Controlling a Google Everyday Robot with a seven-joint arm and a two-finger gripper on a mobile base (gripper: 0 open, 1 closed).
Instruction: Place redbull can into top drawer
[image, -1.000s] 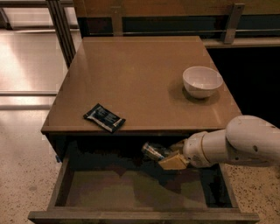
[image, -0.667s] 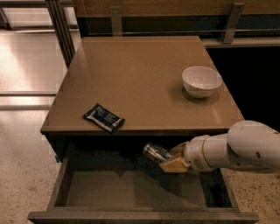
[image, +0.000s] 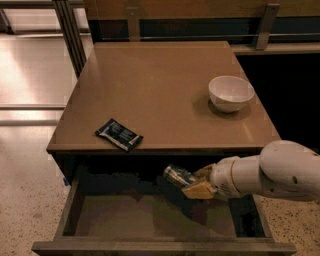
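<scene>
The redbull can (image: 176, 175), a slim silver and dark can, lies tilted on its side in my gripper (image: 194, 182). The gripper is opening around it, with one tan fingertip (image: 199, 191) under the can. It hangs over the open top drawer (image: 150, 215), just below the table's front edge and right of the drawer's middle. My white arm (image: 270, 172) reaches in from the right. The drawer is pulled out, its flat bottom bare and its thick front board (image: 160, 248) nearest the camera.
A brown table (image: 160, 85) stands above the drawer. A white bowl (image: 230, 93) sits on it at the right. A flat black-and-blue snack packet (image: 119, 134) lies near its front left edge. A railing runs behind the table.
The gripper with the can has stayed at about the same height over the drawer. Bowl, packet and drawer have not moved.
</scene>
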